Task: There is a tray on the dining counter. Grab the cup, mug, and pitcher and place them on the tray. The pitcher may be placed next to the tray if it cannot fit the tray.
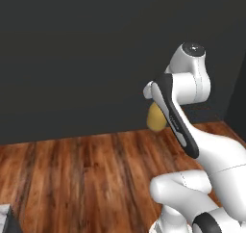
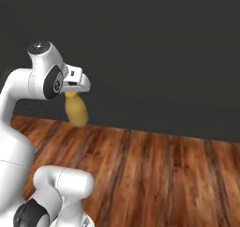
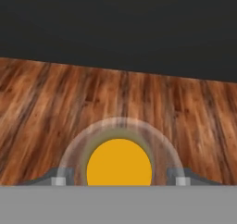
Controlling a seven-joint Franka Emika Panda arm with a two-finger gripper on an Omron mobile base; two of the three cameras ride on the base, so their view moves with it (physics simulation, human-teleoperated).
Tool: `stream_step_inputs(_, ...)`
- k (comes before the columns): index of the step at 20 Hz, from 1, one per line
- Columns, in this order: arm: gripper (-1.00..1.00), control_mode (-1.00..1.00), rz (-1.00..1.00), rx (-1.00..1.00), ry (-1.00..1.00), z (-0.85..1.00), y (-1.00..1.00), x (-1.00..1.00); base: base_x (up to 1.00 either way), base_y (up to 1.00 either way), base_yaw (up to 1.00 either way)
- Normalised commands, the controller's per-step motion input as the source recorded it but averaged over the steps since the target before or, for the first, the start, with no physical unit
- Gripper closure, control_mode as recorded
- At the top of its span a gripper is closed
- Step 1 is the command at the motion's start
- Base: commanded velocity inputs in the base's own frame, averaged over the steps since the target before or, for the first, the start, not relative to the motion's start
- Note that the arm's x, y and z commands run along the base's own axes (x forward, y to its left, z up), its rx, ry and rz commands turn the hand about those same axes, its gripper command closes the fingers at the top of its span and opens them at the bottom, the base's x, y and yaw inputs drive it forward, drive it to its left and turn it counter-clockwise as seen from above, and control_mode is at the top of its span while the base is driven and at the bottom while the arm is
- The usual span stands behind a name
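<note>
Right beneath my fingers [image 3: 119, 179] hangs the pitcher [image 3: 119, 170], clamped at its narrow neck with the jaws spread wide around it, high above the wooden floor [image 3: 139, 102]. It looks rigid, smooth, bottom-heavy; it may swing, so neck-holding suits.

The place was a rendered indoor room, its kind hard to tell. A floor [image 1: 86, 169] of reddish-brown wooden planks met a plain dark wall [image 1: 77, 54]. A grey corner of something [image 1: 7, 217] sat low beside the floor.
</note>
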Motion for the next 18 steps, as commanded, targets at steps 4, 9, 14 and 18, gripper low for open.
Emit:
stream_step_inputs(4, 1.0, 1.0, 0.0, 0.0, 0.0, 0.0, 0.0, 0.0, 1.0, -0.29, 0.1)
stream_step_inputs(9, 1.0, 1.0, 0.0, 0.0, 0.0, 0.0, 0.0, 0.0, 1.0, -0.35, 0.12)
stream_step_inputs(14, 1.0, 1.0, 0.0, 0.0, 0.0, 0.0, 0.0, 0.0, 0.98, -0.28, 0.15)
stream_step_inputs(18, 1.0, 1.0, 0.0, 0.0, 0.0, 0.0, 0.0, 0.0, 0.28, -0.06, 0.93)
